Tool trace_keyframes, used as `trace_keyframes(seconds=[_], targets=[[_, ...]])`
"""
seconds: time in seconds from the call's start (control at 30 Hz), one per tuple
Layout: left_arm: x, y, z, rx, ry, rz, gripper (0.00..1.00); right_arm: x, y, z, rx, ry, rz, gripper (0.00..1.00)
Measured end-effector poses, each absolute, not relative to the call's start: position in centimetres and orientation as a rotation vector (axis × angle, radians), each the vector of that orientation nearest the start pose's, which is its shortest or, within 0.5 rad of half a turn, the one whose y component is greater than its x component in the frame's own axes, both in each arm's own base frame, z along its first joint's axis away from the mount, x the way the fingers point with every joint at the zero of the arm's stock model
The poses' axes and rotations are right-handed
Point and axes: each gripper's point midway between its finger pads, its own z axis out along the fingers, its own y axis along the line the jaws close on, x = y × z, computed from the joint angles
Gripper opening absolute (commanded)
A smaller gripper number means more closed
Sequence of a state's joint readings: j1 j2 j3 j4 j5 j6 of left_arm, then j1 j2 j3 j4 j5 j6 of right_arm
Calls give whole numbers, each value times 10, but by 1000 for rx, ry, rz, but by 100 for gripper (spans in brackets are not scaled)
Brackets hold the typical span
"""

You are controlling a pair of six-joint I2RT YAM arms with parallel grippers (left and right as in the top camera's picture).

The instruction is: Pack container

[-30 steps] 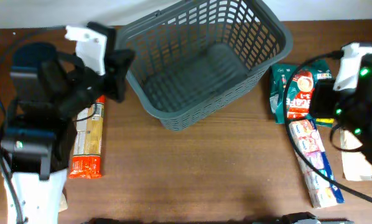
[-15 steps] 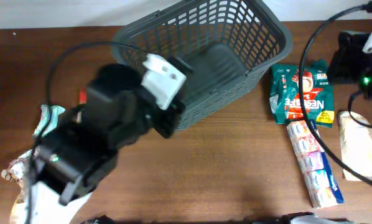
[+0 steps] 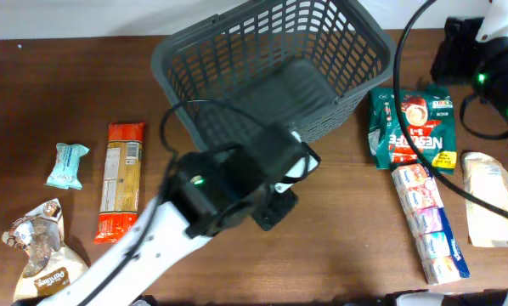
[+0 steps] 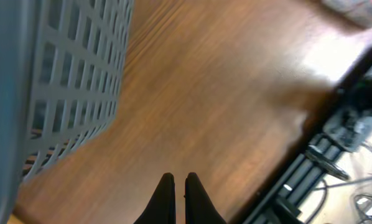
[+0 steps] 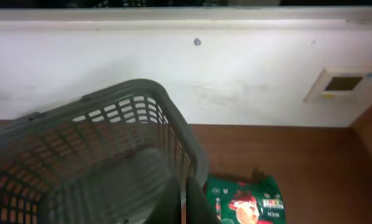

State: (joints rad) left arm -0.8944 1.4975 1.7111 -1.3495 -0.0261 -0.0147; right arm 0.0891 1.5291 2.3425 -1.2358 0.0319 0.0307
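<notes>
Nothing being held beside the container (image 3: 237,42)
The left gripper (image 4: 180,188) is hanging over the table (image 4: 223,106), jaws almost touching, container on its left; the right gripper (image 5: 182,199) is pointing pinched, empty fingers at the container ahead.

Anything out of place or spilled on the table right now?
Nothing spilled or damaged. The container sits askew to the table edge but upright; the pasta packet and green pouch lie flat either side of it.

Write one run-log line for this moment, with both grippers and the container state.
left gripper: shut, empty, over table | right gripper: shut, empty | container: no packet seen inside
</notes>
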Motion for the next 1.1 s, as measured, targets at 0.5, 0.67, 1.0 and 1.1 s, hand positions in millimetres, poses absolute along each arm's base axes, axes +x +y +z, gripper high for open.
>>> trace_keyframes(seconds=[0.5, 0.67, 1.0, 1.1], targets=[[249, -237, 254, 926, 2502, 53, 2, 393, 15, 411, -104, 2277, 311, 3], [253, -235, 251, 859, 2523, 70, 2, 389, 22, 383, -159, 2388, 363, 3], [257, -240, 236, 829, 2574, 85, 2, 396, 24, 351, -307, 2472, 365, 3], [257, -240, 236, 823, 2577, 83, 2, 402, 24, 341, -340, 2492, 365, 4]])
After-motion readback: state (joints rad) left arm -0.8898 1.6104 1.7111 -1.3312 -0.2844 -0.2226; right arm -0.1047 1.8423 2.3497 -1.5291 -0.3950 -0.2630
